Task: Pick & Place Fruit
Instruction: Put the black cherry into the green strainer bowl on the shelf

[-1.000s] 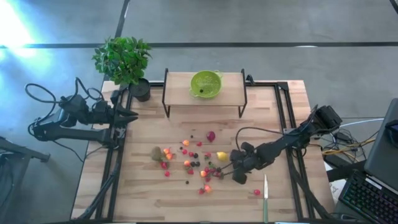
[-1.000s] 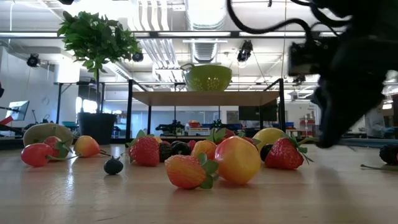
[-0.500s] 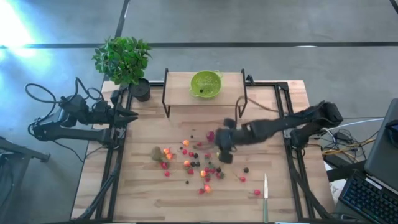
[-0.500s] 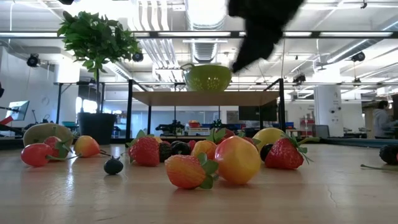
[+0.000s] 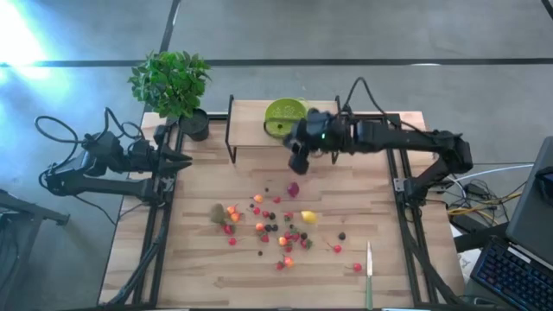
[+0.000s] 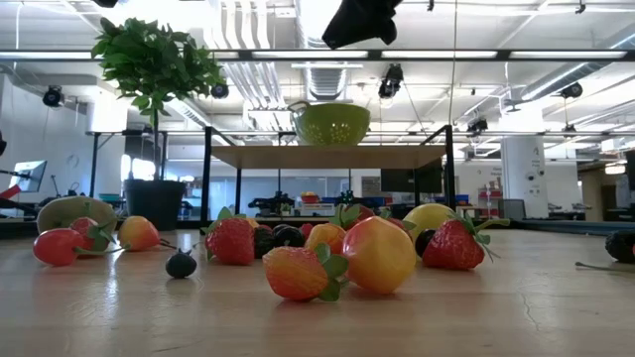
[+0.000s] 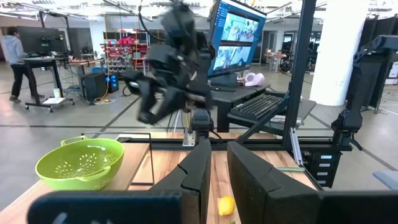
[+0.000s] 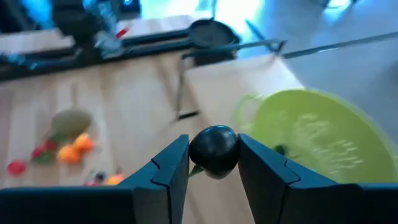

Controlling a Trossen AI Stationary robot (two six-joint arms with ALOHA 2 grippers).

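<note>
Many small red, orange, yellow and dark fruits (image 5: 272, 223) lie scattered on the wooden table, with a brown kiwi (image 5: 218, 212) at their left. A lime-green bowl (image 5: 281, 115) stands on a raised shelf at the far edge, a small dark piece inside it. My right gripper (image 5: 298, 157) hangs high over the table just in front of that shelf, shut on a dark round fruit (image 8: 214, 151). My left gripper (image 5: 184, 160) waits slightly open at the table's left edge, holding nothing. My right gripper pinches the dark round fruit by its two opposite sides (image 8: 194, 153) between its two fingers (image 8: 171, 165). The fingers come from the table's right side and slant downward toward the bowl (image 8: 311, 134). The fruit is lifted clear, high above the table.
A potted plant (image 5: 171, 82) stands at the far left corner beside the shelf's black frame (image 5: 230, 130). A slim knife (image 5: 369, 266) lies near the front right edge. Bare wood shows between the fruit and the shelf.
My right gripper has risen from the right side of the fruit scatter and swung toward the table's far edge, up to the shelf with the bowl. It has tipped from steeply down to a shallower slant. The dark fruit travels with it, clear of the table.
</note>
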